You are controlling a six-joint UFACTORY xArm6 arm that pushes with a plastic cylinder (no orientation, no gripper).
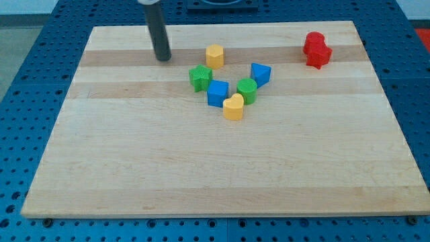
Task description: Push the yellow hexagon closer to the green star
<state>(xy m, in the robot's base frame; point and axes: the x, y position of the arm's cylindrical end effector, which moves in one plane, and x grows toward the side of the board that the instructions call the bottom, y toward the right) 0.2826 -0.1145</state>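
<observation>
yellow hexagon [214,56] above green star [199,78] | my tip [162,59] left, apart | rod top cropped

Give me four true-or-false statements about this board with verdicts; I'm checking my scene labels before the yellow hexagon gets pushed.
1. My tip stands to the view's left of the yellow hexagon, apart from it. True.
2. The green star lies below the yellow hexagon in the view. True.
3. The red blocks sit at the view's bottom left. False: they sit at the view's top right.
4. My tip is touching the green star. False: bare wooden board shows between them.
</observation>
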